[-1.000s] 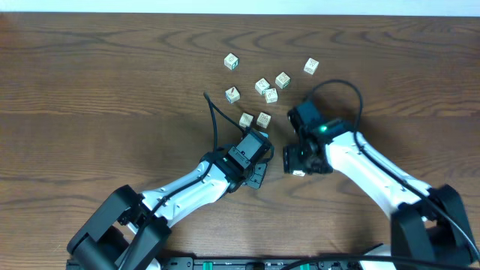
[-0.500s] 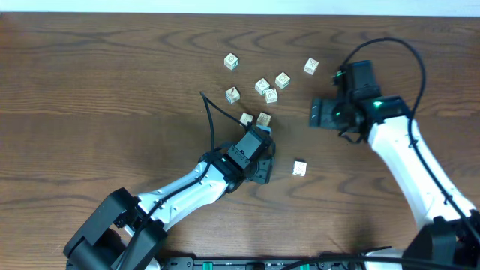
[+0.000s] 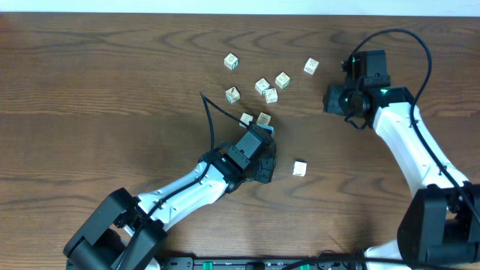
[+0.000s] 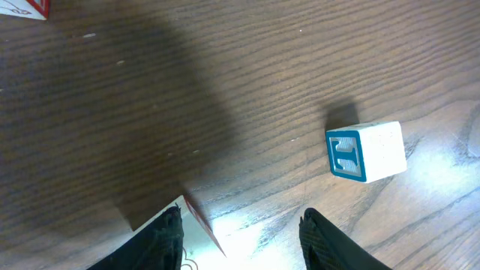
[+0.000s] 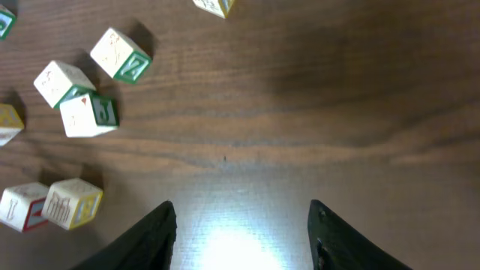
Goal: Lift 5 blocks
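Observation:
Several small cream blocks lie scattered at centre back, among them a pair [image 3: 264, 118] just beyond my left wrist. One block [image 3: 299, 168] sits alone nearer the front; in the left wrist view it is the block [image 4: 366, 151] with a blue mark. My left gripper [image 3: 264, 171] [image 4: 241, 214] is low over the table with jaws apart. A red-edged block [image 4: 196, 225] lies against its left finger, clear of the right one. My right gripper [image 3: 332, 100] [image 5: 241, 206] hangs open over bare wood, right of the cluster of blocks [image 5: 90, 114].
The dark wooden table [image 3: 112, 90] stretches left and right of the blocks. A black cable [image 3: 210, 120] loops up from my left arm. The white wall edge [image 3: 240, 6] runs along the back.
My right gripper let go of the lone block at the front and swung up and to the back right. The left arm has barely shifted.

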{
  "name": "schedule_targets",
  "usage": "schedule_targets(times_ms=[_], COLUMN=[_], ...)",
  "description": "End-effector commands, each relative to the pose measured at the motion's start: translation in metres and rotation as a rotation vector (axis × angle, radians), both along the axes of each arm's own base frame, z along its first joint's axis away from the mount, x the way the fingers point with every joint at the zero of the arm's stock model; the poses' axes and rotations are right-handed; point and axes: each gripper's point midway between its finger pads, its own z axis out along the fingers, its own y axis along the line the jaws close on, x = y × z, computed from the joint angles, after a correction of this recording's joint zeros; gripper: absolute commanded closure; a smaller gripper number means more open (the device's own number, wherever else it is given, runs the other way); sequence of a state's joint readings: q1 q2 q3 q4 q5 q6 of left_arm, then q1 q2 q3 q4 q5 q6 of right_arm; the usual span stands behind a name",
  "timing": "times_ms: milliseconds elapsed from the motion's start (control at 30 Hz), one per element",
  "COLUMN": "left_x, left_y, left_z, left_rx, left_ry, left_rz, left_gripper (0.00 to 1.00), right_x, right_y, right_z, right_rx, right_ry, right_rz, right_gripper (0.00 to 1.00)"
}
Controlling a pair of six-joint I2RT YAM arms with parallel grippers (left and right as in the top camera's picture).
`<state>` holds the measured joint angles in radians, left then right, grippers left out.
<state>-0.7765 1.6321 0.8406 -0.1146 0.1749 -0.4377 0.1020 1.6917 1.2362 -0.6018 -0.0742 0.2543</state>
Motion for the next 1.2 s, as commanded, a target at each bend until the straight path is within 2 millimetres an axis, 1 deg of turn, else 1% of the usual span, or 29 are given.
schedule_targets(times_ms=[0, 133, 233, 267, 333, 433, 567, 667, 800, 867, 1000, 1033, 1167], left_x=[0.019, 0.031, 0.038, 0.040, 0.045, 0.056, 0.074, 0.086, 0.098, 0.104, 0.115, 0.117, 0.123], left_y=[-0.008, -0.008, 0.002, 0.005, 0.016, 0.033, 0.060, 0.078, 0.099, 0.107, 0.120, 0.122, 0.126], left_z=[0.031, 0.050, 0.056, 0.056, 0.057, 0.055, 0.054, 0.054, 0.054, 0.055, 0.055, 0.055, 0.053], left_rx=[-0.058, -0.053, -0.009, 0.004, 0.030, 0.059, 0.076, 0.090, 0.107, 0.114, 0.122, 0.123, 0.125], left_ry=[-0.060, -0.107, -0.113, -0.111, -0.109, -0.112, -0.118, -0.128, -0.144, -0.158, -0.179, -0.182, -0.193], left_rz=[0.013, -0.014, -0.027, -0.028, -0.027, -0.004, 0.052, 0.083, 0.110, 0.118, 0.135, 0.141, 0.148], left_gripper=[0.48, 0.43, 0.39, 0.39, 0.38, 0.38, 0.38, 0.38, 0.37, 0.37, 0.36, 0.34, 0.34], right_x=[0.016, 0.044, 0.067, 0.075, 0.090, 0.111, 0.128, 0.131, 0.128, 0.129, 0.135, 0.137, 0.146], right_y=[0.001, 0.004, 0.007, 0.007, 0.010, 0.012, 0.016, 0.022, 0.030, 0.034, 0.040, 0.040, 0.042], right_z=[-0.009, -0.025, -0.035, -0.037, -0.039, -0.042, -0.054, -0.069, -0.088, -0.091, -0.088, -0.087, -0.083], right_rx=[-0.013, -0.020, -0.022, -0.023, -0.022, -0.007, 0.027, 0.047, 0.048, 0.048, 0.062, 0.069, 0.082], right_ry=[0.001, 0.025, 0.057, 0.067, 0.077, 0.079, 0.083, 0.107, 0.141, 0.139, 0.110, 0.104, 0.066], right_rz=[0.031, 0.041, 0.041, 0.041, 0.038, 0.003, -0.058, -0.074, -0.073, -0.068, -0.076, -0.087, -0.096], right_gripper=[0.41, 0.29, 0.16, 0.15, 0.15, 0.19, 0.25, 0.28, 0.35, 0.35, 0.36, 0.36, 0.39])
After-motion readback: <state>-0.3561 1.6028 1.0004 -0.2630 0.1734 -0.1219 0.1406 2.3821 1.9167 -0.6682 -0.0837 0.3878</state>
